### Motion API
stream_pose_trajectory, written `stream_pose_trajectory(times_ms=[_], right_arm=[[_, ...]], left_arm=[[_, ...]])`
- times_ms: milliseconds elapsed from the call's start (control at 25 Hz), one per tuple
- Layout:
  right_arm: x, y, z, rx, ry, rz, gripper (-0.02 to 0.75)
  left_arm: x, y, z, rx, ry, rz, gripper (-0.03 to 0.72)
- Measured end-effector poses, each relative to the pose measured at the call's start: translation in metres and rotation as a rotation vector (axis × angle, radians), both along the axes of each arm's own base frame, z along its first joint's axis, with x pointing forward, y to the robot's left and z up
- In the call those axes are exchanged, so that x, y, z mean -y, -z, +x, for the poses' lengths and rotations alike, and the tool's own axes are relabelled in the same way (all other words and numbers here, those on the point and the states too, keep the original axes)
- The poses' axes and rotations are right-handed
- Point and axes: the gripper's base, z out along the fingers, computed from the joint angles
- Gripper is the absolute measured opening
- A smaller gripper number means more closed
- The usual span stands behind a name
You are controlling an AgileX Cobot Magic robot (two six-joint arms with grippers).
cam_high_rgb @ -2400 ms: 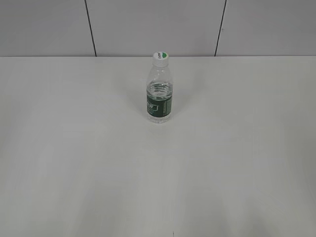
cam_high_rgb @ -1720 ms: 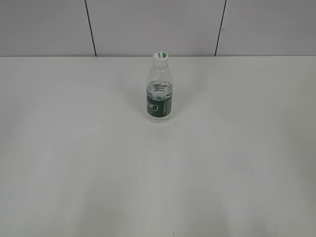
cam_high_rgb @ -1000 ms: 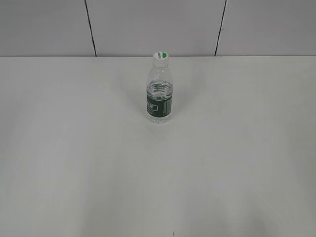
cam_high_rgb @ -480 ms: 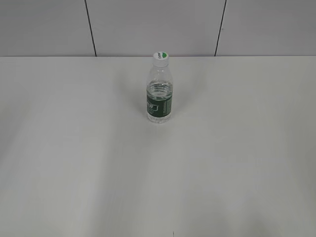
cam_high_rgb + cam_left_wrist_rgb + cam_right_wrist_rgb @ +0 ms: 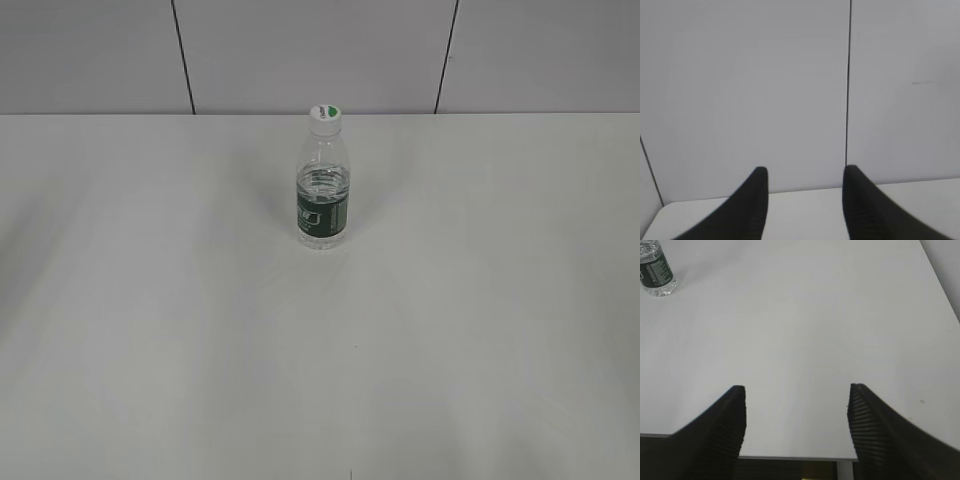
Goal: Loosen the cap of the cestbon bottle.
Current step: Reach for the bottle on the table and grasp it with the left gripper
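The cestbon bottle stands upright on the white table, clear plastic with a dark green label band. Its white cap with a green mark sits on top. No arm shows in the exterior view. In the right wrist view the bottle's lower part appears at the far top left, far from my right gripper, which is open and empty above the table's near edge. My left gripper is open with nothing between its fingers and faces the grey wall; the bottle is out of that view.
The white table ends at a grey panelled wall with dark vertical seams. The table's near edge lies under my right gripper. A soft shadow lies on the table at the left edge.
The bottle has not moved. A faint shadow has grown across the table's left side in the exterior view.
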Motion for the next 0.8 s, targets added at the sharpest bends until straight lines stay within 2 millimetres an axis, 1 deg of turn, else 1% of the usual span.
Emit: stream_pose_trajectory(times_ms=[120, 280, 360, 520, 600, 760, 800], right_arm=[[0.000, 0.000, 0.000, 0.000, 0.000, 0.000, 0.489], [0.000, 0.000, 0.000, 0.000, 0.000, 0.000, 0.489], [0.000, 0.000, 0.000, 0.000, 0.000, 0.000, 0.489], [0.000, 0.000, 0.000, 0.000, 0.000, 0.000, 0.489], [0.000, 0.000, 0.000, 0.000, 0.000, 0.000, 0.489], [0.000, 0.000, 0.000, 0.000, 0.000, 0.000, 0.489], [0.000, 0.000, 0.000, 0.000, 0.000, 0.000, 0.489]], left_arm=[[0.001, 0.020, 0.021, -0.007, 0.012, -0.007, 0.312], [0.004, 0.049, 0.044, -0.003, 0.046, -0.001, 0.283], [0.006, 0.066, 0.054, -0.011, 0.068, 0.003, 0.265], [0.010, 0.109, 0.070, -0.070, 0.110, -0.013, 0.248], [0.014, 0.130, 0.076, -0.112, 0.158, -0.016, 0.246], [0.027, 0.157, 0.096, -0.170, 0.300, -0.034, 0.241], [0.029, 0.161, 0.102, -0.176, 0.326, -0.041, 0.241]])
